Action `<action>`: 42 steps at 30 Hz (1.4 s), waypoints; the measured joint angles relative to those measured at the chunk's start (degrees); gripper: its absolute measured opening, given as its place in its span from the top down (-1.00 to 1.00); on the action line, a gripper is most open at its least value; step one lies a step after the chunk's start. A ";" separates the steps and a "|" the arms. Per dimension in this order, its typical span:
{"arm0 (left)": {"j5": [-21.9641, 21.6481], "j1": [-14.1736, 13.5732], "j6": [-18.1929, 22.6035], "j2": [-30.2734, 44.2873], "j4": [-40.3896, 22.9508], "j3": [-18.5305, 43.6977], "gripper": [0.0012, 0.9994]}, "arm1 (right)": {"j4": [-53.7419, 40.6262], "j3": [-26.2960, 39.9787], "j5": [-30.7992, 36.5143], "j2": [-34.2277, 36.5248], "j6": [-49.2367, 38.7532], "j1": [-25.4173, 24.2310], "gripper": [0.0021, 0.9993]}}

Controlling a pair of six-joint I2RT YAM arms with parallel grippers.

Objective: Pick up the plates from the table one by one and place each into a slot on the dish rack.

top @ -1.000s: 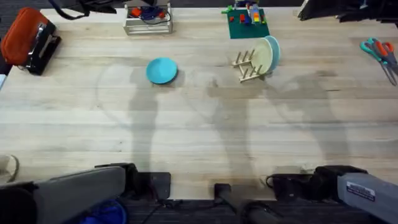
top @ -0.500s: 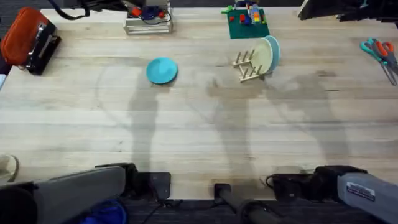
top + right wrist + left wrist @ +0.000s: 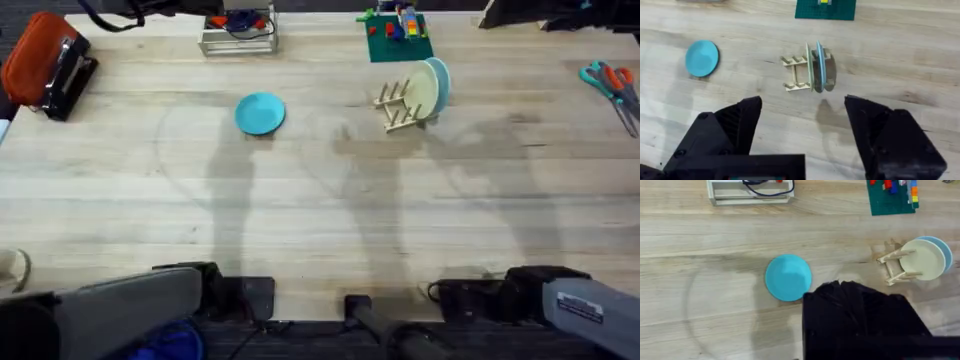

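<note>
A turquoise-blue plate [image 3: 260, 113] lies flat on the table [image 3: 300, 200], left of centre toward the back. To its right stands the small wooden dish rack [image 3: 397, 106], holding a cream plate [image 3: 425, 92] and a light blue plate [image 3: 441, 78] upright side by side. Both arms are held raised over the table, clear of the plates. In the left wrist view my left gripper [image 3: 840, 286] is shut and empty, with the turquoise plate [image 3: 788, 277] just beyond it. In the right wrist view my right gripper [image 3: 804, 102] is open and empty, facing the rack [image 3: 796, 74].
Along the back edge sit an orange and black device [image 3: 45, 62] at the far left, a white wooden crate [image 3: 238, 30] and a green baseplate with bricks [image 3: 398, 35]. Scissors [image 3: 612, 85] lie at the far right. Bare tabletop lies between the near edge and the plates.
</note>
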 joint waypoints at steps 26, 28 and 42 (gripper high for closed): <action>17.31 2.51 9.67 7.95 -0.66 0.11 0.92 | 0.00 0.00 0.02 0.00 0.00 0.00 -0.99; 20.46 4.11 11.23 8.76 -1.33 0.11 0.92 | 0.00 0.00 0.00 0.01 0.00 0.00 -0.99; 39.17 13.00 25.00 15.41 -6.84 0.11 0.92 | -0.01 0.00 0.00 0.01 0.00 0.00 -0.99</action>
